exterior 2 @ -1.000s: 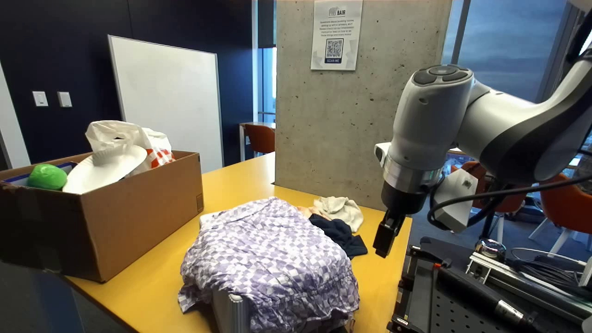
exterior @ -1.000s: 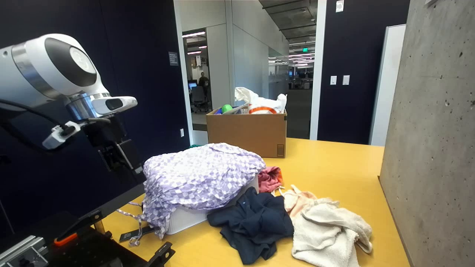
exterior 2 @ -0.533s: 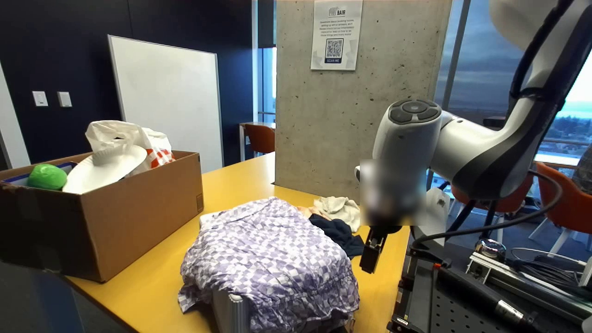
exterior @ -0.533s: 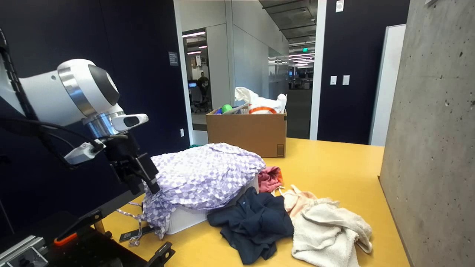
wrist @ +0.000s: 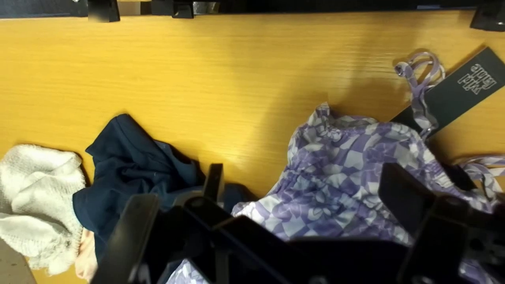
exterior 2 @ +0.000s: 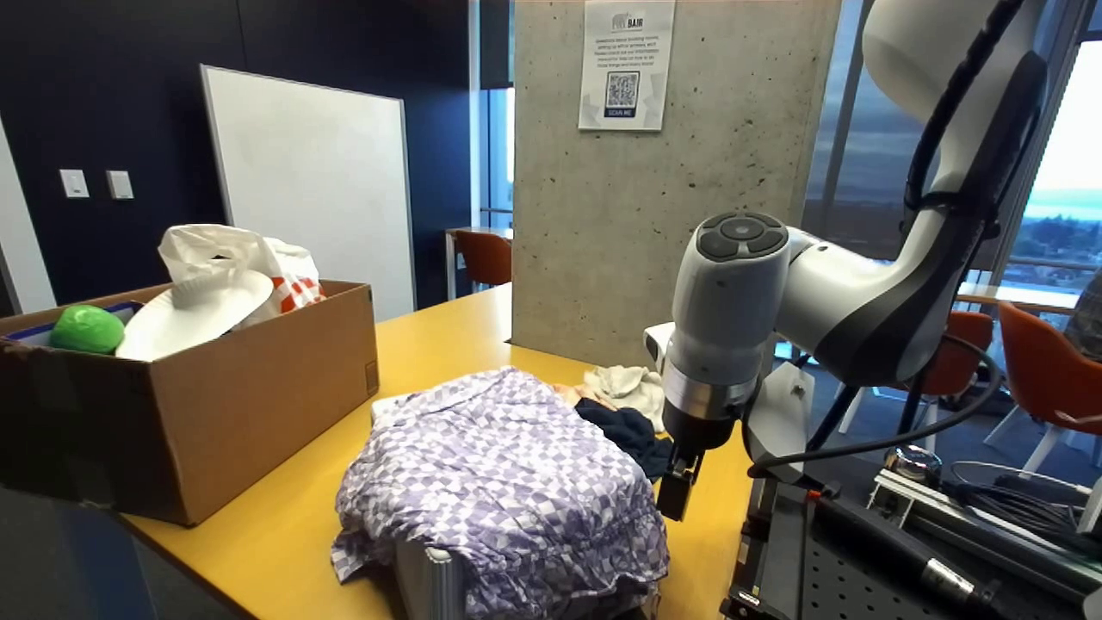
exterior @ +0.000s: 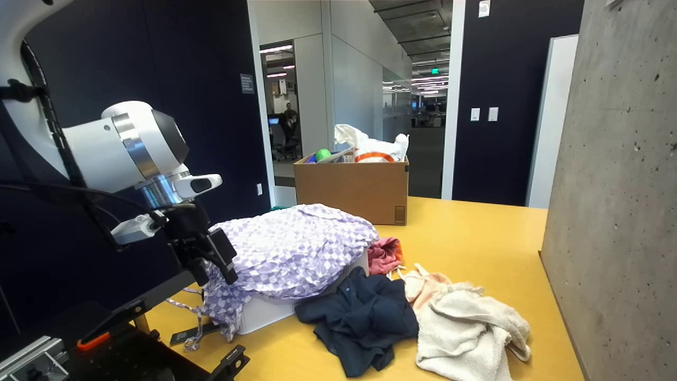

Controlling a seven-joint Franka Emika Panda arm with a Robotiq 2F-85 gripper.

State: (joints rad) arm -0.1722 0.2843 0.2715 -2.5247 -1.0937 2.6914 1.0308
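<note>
From here the pincer (wrist: 302,181) looks spread wide and empty over the gathered end of the strappy purple-checkered garment (wrist: 335,189), draped across a white container (exterior: 264,313); contact I can't make out. I'd favour pinching loose cloth alone, clear of the container's wall and the navy garment (wrist: 134,173), left in the wrist view.

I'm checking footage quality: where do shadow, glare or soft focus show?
Wrist view: soft shadow on the yellow wood-grained tabletop beside the purple-and-white checked fabric garment; the black angular gripper fingers look softer than the white-printed dark rectangular card tag. In an exterior view, daylight nearly washes out the glass windowpane at the right edge.
</note>
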